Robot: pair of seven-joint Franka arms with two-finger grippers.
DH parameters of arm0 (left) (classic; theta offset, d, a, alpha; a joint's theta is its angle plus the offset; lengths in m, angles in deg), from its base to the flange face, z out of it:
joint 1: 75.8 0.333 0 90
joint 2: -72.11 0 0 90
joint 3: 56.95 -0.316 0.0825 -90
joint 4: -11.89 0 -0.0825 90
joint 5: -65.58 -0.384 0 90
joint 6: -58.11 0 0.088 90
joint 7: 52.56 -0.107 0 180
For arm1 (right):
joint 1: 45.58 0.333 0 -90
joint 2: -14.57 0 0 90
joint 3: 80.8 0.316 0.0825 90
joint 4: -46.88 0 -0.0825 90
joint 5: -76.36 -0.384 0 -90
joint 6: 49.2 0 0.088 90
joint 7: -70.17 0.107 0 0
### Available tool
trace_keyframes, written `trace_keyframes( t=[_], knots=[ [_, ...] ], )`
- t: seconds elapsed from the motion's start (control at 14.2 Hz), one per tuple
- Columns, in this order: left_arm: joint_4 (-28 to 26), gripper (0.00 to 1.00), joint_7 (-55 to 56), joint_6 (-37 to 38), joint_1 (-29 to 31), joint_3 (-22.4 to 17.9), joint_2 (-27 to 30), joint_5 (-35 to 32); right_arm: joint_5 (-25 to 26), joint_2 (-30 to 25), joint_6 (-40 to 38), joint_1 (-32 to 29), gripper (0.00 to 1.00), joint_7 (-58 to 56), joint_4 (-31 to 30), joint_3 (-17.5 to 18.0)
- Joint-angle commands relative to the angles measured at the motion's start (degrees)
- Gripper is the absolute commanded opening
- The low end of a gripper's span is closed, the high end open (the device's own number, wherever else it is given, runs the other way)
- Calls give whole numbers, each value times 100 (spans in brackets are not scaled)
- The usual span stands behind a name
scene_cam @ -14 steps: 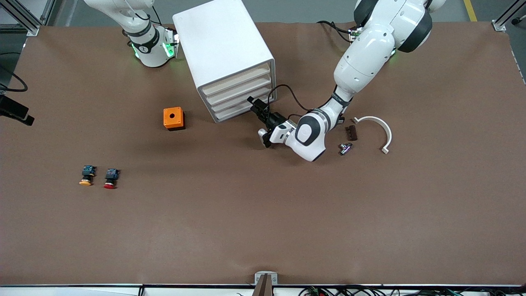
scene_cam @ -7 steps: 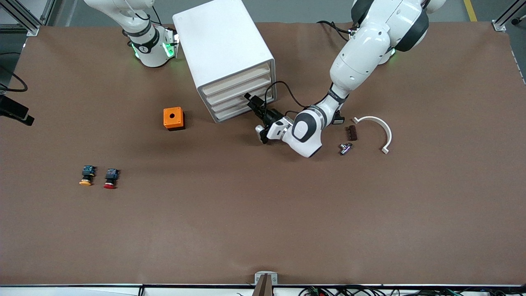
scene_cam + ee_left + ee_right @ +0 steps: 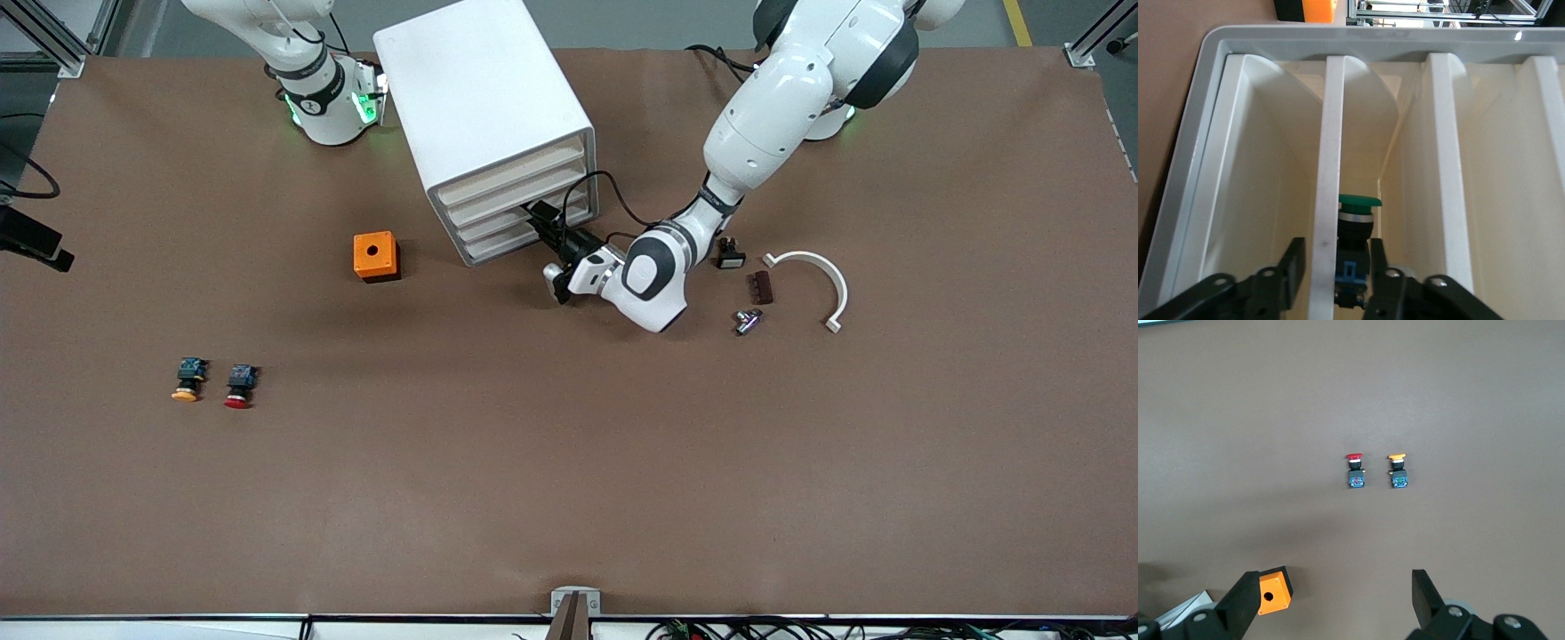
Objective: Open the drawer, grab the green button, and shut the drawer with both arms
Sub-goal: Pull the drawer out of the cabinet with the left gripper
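Note:
The white cabinet (image 3: 480, 98) stands near the robots' bases, and all its drawers look shut in the front view. My left gripper (image 3: 540, 216) is at the cream front of a lower drawer (image 3: 498, 222). In the left wrist view my left gripper (image 3: 1336, 243) is open, with its fingers (image 3: 1293, 267) on either side of that drawer's white front lip (image 3: 1328, 167). The green-capped button (image 3: 1357, 220) lies just inside the lip, partly hidden by it. My right gripper (image 3: 1335, 577) is open and empty, waiting high over the table; it is partly in the front view, at the far left edge.
An orange box (image 3: 376, 256) with a hole sits beside the cabinet. A yellow button (image 3: 186, 380) and a red button (image 3: 239, 386) lie toward the right arm's end. A white curved piece (image 3: 822, 271), a brown part (image 3: 761, 287) and a metal part (image 3: 747, 320) lie by the left arm.
My left gripper has moved in toward the cabinet and now reaches the drawer front. The right arm has not moved.

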Motion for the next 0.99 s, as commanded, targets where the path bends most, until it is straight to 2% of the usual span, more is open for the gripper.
trace_keyframes(
  t=[0.0,0.14,0.28,0.42,0.71,0.92],
  knots=[
    [-97,31,-158,-164,-111,-14,79,185,-51,81,-57,-115,100,-18,174,51],
    [-88,22,-158,-164,-102,-23,70,185,-51,81,-57,-115,100,-9,165,51],
    [-88,8,-158,-164,-68,-23,79,176,-51,107,-40,-141,100,-53,182,51],
    [-62,2,-158,-164,-67,-23,70,167,-68,186,-40,-80,100,-18,226,59],
    [17,0,-26,-146,55,-102,70,115,-95,344,118,157,100,-27,209,68],
    [96,0,114,-146,239,-102,62,97,-25,344,-153,464,100,278,156,68]
  ],
)
